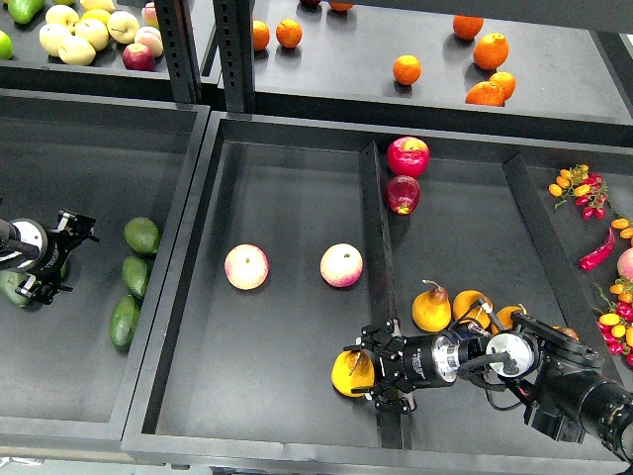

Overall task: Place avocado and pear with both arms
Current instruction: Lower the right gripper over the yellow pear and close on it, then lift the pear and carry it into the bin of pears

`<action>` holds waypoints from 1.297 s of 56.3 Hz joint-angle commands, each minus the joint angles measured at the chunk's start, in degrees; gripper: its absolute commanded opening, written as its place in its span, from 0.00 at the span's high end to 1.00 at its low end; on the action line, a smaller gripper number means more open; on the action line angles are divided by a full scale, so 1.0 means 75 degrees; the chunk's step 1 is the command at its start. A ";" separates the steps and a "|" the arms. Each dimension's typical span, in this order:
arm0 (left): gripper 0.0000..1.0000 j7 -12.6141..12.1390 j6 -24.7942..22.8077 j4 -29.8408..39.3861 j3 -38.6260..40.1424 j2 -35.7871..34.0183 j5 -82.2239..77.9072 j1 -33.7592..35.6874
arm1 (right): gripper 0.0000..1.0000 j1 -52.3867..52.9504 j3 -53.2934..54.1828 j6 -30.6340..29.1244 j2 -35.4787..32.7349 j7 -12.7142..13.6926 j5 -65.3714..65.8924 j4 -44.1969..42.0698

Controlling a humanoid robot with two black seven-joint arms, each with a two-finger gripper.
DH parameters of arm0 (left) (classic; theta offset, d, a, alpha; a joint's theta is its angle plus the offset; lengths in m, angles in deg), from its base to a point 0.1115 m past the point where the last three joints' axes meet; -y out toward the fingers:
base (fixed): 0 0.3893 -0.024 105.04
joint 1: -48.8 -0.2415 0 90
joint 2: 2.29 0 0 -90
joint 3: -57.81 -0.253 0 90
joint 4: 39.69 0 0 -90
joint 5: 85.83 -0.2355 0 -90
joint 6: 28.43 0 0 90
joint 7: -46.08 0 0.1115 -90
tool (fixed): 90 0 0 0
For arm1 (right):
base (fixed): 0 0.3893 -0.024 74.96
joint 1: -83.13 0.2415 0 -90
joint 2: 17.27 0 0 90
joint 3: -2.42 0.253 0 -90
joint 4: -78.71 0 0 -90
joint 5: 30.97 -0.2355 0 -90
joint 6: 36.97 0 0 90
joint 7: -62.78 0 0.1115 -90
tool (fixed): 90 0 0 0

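Observation:
My right gripper [368, 373] is shut on a golden yellow-orange pear [351, 374] and holds it at the front of the middle tray, just left of the tray's divider [372, 228]. Several more pears [431, 309] lie right of the divider, beside my right wrist. My left gripper [67, 257] is at the far left over the left tray, its fingers spread and nothing between them. Three dark green avocados lie to its right: one at the top [142, 235], one in the middle [136, 276], one lower down [125, 322]. Another green fruit [12, 290] is partly hidden under my left arm.
Two pink-yellow apples [246, 266] [341, 265] lie in the middle tray. Two red apples [407, 156] sit right of the divider at the back. Oranges [406, 69] and pale apples [91, 32] fill the rear shelf. Chillies and small tomatoes [593, 247] are at the far right.

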 commanded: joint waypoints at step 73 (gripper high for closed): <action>0.01 0.0000 0.0000 -0.0012 -0.0001 -0.0011 0.0015 0.0000 | 0.97 -0.0613 0.2363 0.0000 -0.0200 0.0000 -0.0986 0.0780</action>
